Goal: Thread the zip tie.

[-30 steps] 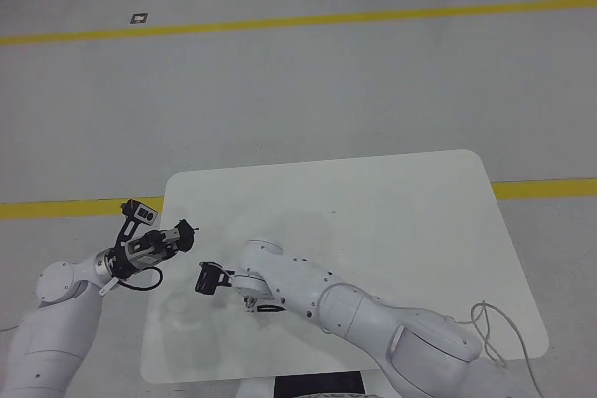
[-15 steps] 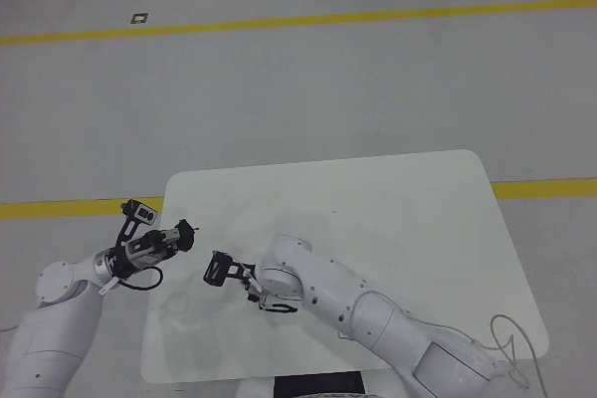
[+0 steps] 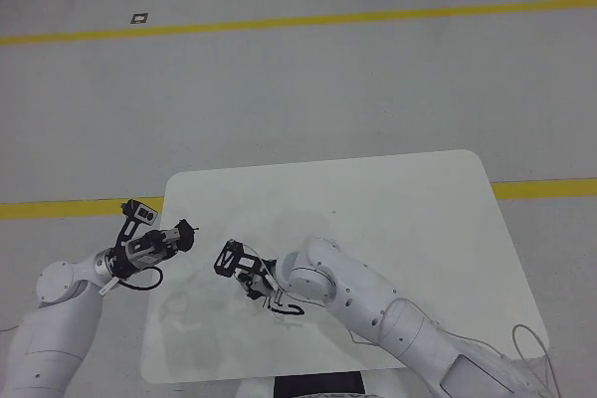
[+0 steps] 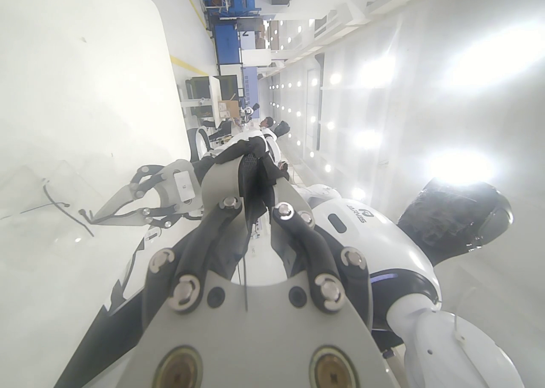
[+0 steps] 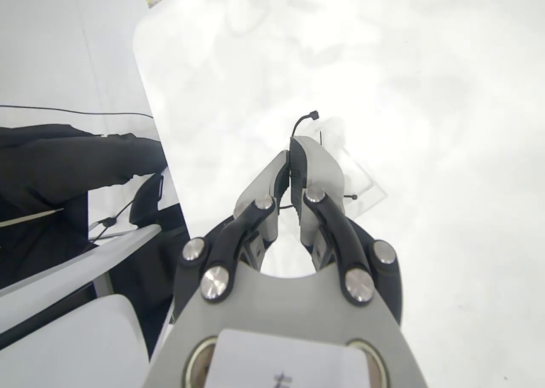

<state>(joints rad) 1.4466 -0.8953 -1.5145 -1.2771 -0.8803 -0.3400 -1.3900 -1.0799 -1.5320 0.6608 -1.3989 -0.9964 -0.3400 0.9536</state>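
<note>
right gripper (image 5: 291, 149) clamps zip tie (image 5: 314, 114) (head out); left gripper (image 4: 255, 153) pinches black strap (image 4: 246, 279)

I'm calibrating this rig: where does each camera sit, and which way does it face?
Top view: above the arms, facing down at the table; both arms show.
Left wrist view: on the left wrist, facing along the table past the left gripper toward the right gripper.
Right wrist view: on the right wrist, facing down at the table past its gripper, shut on a zip tie.
Shared: the right gripper shows in all three.
</note>
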